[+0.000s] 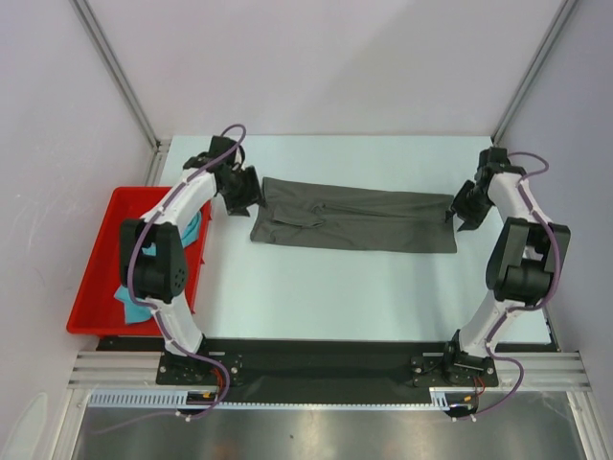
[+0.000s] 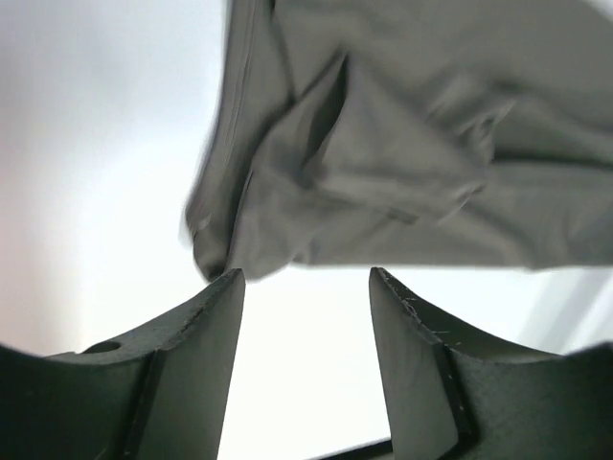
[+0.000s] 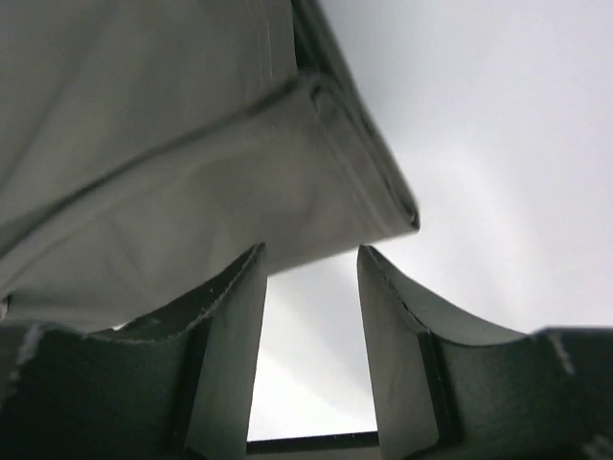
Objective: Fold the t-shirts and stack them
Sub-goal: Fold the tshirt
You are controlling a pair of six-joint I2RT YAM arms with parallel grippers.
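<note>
Red tray with teal t-shirt inside

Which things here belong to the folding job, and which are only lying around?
For the job: dark grey t-shirt, lying on the table; teal t-shirt, in the red tray.
Only lying about: the red tray itself.
</note>
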